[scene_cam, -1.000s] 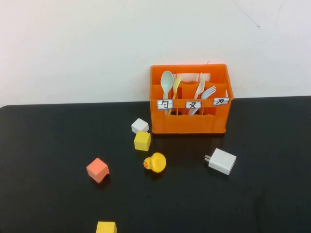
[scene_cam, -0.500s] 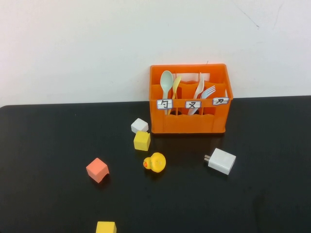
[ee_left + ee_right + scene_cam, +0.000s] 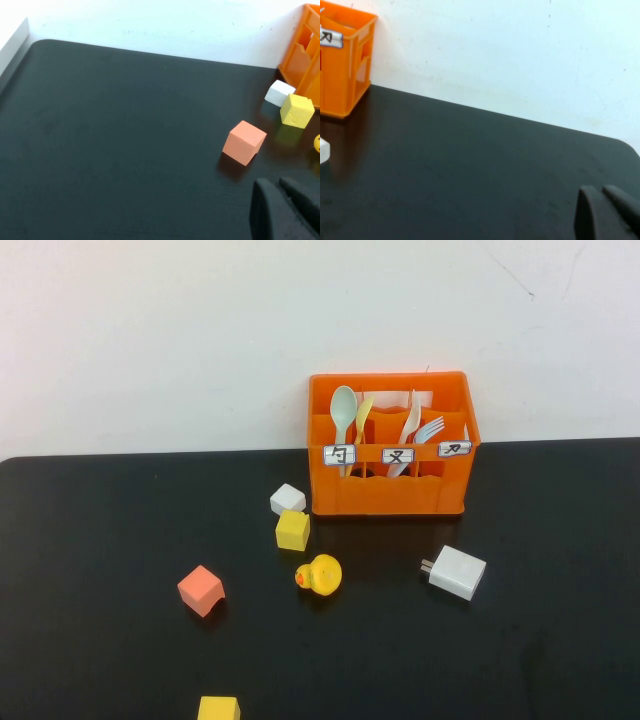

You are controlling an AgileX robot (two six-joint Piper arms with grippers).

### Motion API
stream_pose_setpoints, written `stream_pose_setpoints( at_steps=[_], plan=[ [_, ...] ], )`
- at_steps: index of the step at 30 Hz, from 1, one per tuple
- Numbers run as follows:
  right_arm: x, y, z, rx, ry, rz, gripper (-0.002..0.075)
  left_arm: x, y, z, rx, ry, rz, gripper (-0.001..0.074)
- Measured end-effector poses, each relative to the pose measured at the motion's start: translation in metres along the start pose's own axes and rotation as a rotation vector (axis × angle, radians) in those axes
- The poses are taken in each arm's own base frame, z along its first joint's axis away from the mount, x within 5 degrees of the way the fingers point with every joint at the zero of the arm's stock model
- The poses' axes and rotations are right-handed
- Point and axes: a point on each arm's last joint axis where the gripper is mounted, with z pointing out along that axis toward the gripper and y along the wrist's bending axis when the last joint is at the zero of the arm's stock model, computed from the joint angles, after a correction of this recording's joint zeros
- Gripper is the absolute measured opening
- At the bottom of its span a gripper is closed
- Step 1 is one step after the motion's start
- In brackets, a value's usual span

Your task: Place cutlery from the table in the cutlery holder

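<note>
The orange cutlery holder (image 3: 390, 490) stands at the back of the black table (image 3: 100, 540), against the wall. The mint-green spoon (image 3: 344, 408) stands upright in its left compartment. The light blue fork (image 3: 430, 428) leans inside it near the middle label, next to a cream utensil (image 3: 411, 420). A pale yellow utensil (image 3: 364, 410) stands beside the spoon. No arm shows in the high view. My left gripper (image 3: 276, 186) is shut and empty above the table near a salmon cube (image 3: 244, 142). My right gripper (image 3: 599, 191) is shut and empty over bare table, far from the holder (image 3: 345, 65).
A white cube (image 3: 288, 499) and a yellow cube (image 3: 293, 530) lie left of the holder's front. A yellow rubber duck (image 3: 321, 575), a salmon cube (image 3: 201, 590), a white charger (image 3: 457, 572) and another yellow cube (image 3: 218, 708) at the front edge lie on the table.
</note>
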Motion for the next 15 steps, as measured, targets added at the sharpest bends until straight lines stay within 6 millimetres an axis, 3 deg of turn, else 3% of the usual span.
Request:
stream_pose_setpoints(
  at_steps=[15],
  plan=[
    [0.0097,0.0076,-0.0008,-0.076,0.112,0.100,-0.0002,0.0001,0.0000,0.0000,0.000,0.002,0.000,-0.0001]
  ],
)
